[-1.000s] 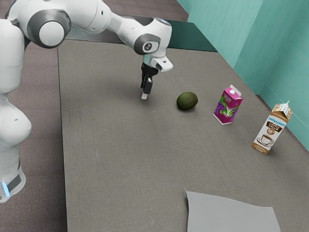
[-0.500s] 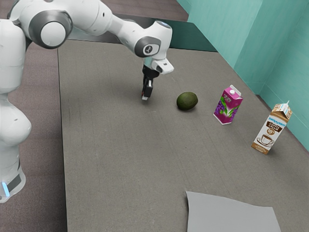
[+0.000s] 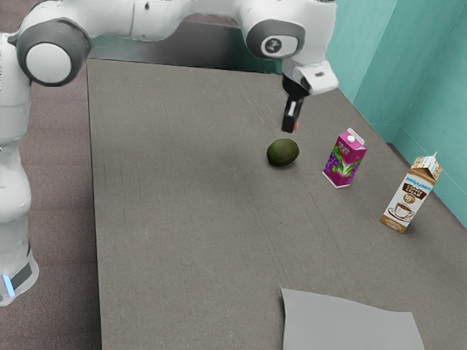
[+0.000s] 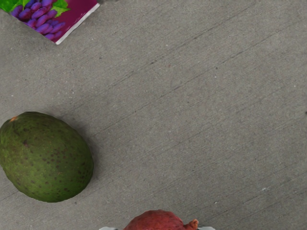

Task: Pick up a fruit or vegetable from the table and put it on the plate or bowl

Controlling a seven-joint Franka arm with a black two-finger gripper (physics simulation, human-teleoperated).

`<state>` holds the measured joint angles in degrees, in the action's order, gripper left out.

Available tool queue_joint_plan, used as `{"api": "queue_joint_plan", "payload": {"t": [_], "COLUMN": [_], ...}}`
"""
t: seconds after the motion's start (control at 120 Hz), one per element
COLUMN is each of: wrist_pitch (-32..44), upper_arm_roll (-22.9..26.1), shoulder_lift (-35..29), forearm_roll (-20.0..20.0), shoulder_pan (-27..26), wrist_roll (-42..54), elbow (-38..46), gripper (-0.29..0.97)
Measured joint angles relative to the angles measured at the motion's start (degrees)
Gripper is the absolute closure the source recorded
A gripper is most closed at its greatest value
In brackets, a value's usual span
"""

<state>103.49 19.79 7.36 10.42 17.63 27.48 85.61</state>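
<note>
My gripper point(image 3: 290, 124) hangs above the table, just behind the dark green avocado point(image 3: 283, 152) and a little toward the exterior view's right of it. It is shut on a small red fruit point(image 4: 158, 221), which shows blurred right under the hand in the wrist view. The avocado point(image 4: 45, 157) lies on the table beside the held fruit, apart from it. A flat grey square slab point(image 3: 350, 322) lies at the table's near edge, far from the gripper.
A purple grape juice carton point(image 3: 344, 158) stands to the exterior view's right of the avocado, and its corner point(image 4: 53, 14) shows in the wrist view. A brown and white coffee carton point(image 3: 410, 194) stands further right. Teal walls point(image 3: 430, 65) close off the right side.
My hand has lifted and travelled toward the exterior view's right with the red fruit, from the table's middle to above and behind the avocado. Avocado and cartons have not moved.
</note>
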Motion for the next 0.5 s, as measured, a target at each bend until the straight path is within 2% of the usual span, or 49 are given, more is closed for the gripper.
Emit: {"api": "queue_joint_plan", "payload": {"t": [0.058, 0.15, 0.283, 0.4, 0.5], "wrist_pitch": [-3.9, -8.1, -11.7, -13.4, -14.2], "upper_arm_roll": [1.2, 3.6, 12.2, 15.3, 19.2], "shoulder_lift": [2.9, 8.7, 16.9, 24.9, 26.9], "forearm_roll": [2.4, 5.1, 10.2, 14.9, 19.0], "shoulder_pan": [-7.5, -14.5, -18.1, -24.5, -28.6], "wrist_roll": [-1.4, -3.6, -6.7, -8.9, -10.9], "elbow": [-6.1, -12.0, -18.1, -25.9, -28.6], "gripper": [0.52, 0.54, 0.54, 0.54, 0.54]}}
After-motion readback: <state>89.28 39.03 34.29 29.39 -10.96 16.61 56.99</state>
